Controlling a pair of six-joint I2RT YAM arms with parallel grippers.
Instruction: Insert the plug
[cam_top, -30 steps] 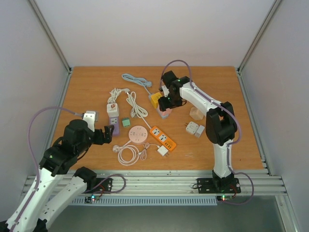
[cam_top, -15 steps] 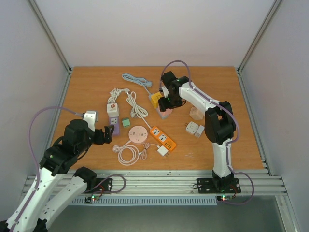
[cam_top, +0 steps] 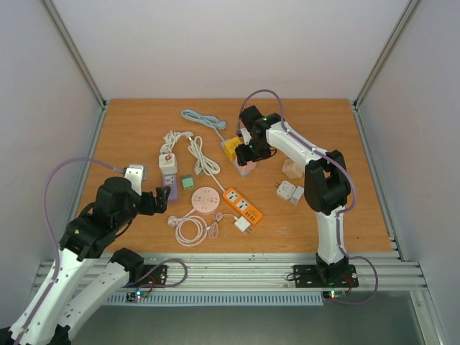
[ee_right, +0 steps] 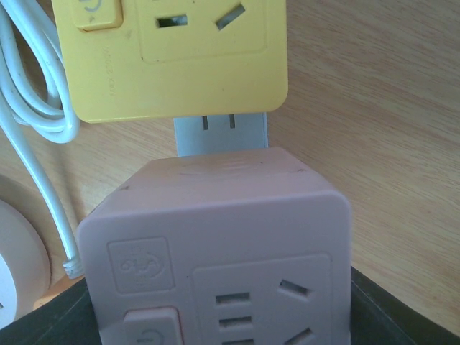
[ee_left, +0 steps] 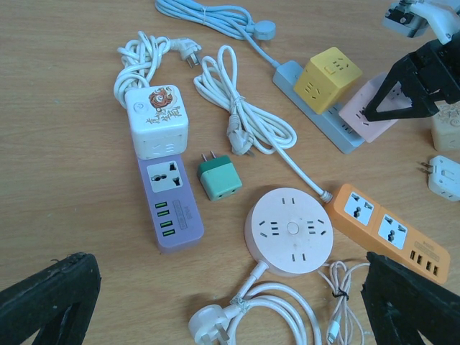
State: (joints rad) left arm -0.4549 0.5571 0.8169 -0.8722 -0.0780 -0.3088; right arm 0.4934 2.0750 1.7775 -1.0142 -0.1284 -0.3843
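Over the last second nothing has visibly changed: both arms stand where they stood, and neither gripper has opened or closed. The right gripper (cam_top: pixel 248 157) stays far on the table (cam_top: pixel 136 136), right of the middle, with its fingers on the two sides of the pink cube adapter (ee_right: pixel 215 237), and it seems to pinch it. This cube sits over the grey power strip (ee_right: pixel 221 134), just near of the yellow cube (ee_right: pixel 172 54), which stands on the same strip. From the wrist view I cannot tell if its pins are already fully inside the sockets or only resting above them. The left gripper (cam_top: pixel 162 199) hangs with jaws fully spread at the near left, holding nothing, close to the purple power strip (ee_left: pixel 171 205). I judge this stillness as a pause at the pressing step, so the insertion is probably nearly done or being checked.
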